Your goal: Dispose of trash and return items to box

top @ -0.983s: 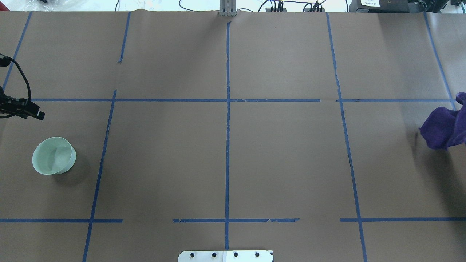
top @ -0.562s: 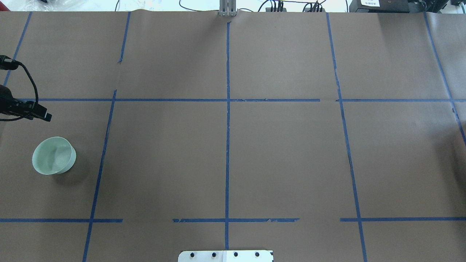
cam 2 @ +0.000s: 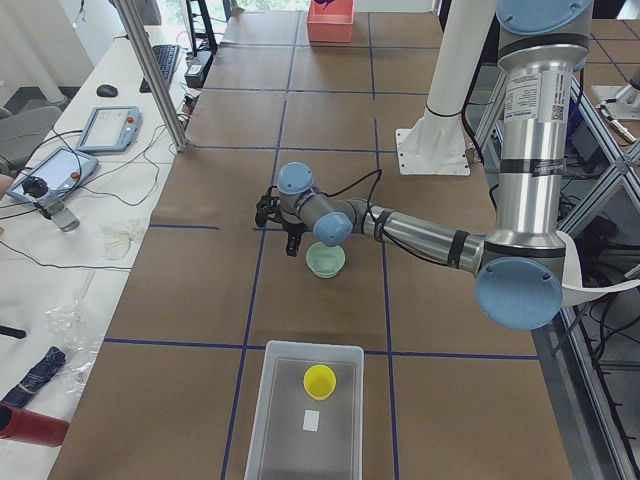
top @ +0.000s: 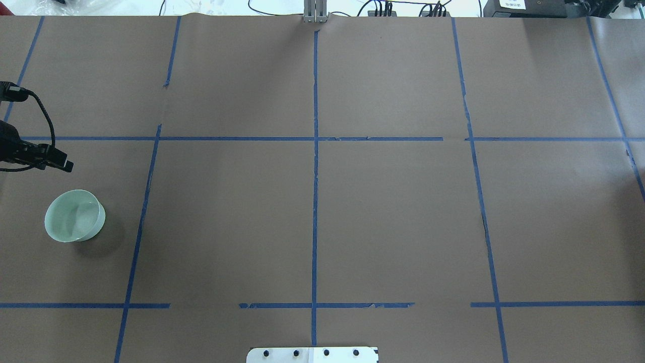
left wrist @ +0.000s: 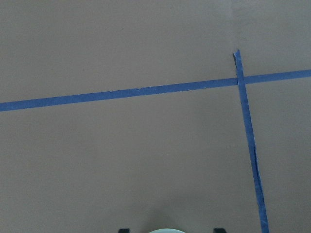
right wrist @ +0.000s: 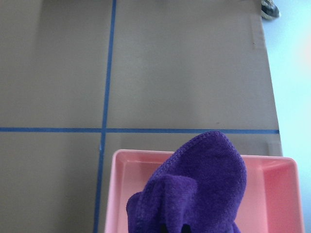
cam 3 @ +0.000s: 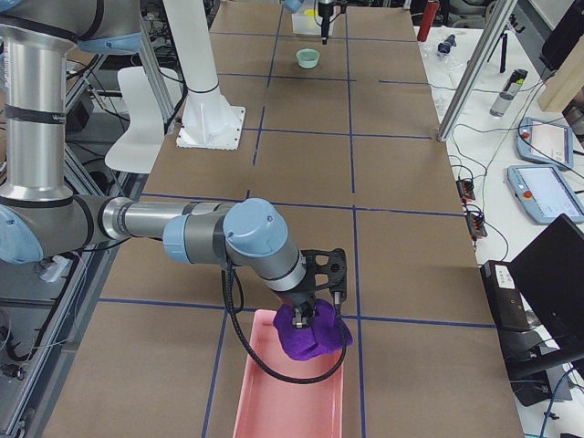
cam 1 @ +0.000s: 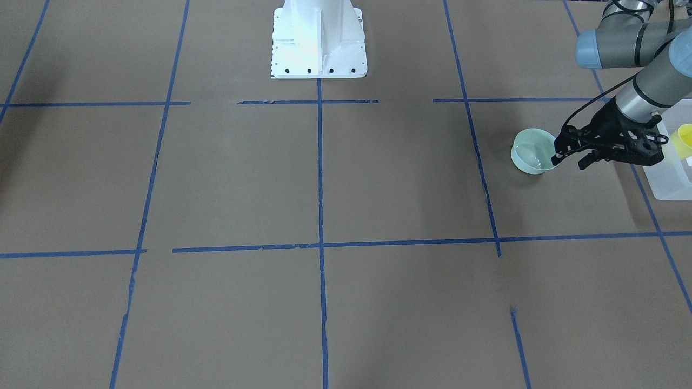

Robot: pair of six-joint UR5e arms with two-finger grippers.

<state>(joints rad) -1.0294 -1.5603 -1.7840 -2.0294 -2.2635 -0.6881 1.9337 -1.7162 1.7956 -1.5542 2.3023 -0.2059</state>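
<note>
Two fingers of my left gripper [cam 1: 569, 161] hang parted just above the mint-green bowl [cam 1: 532, 152]. Its rim shows between them at my wrist camera's lower edge, a little toward the robot's base, so the descent likely shifts that way. The yellow cup [cam 2: 320, 380] stands in the box [cam 2: 275, 400] nearby. My far-off right gripper [cam 3: 312, 308] is buried in a purple cloth [cam 3: 324, 339] over the pink tray [cam 3: 265, 401]; it holds the cloth aloft.
</note>
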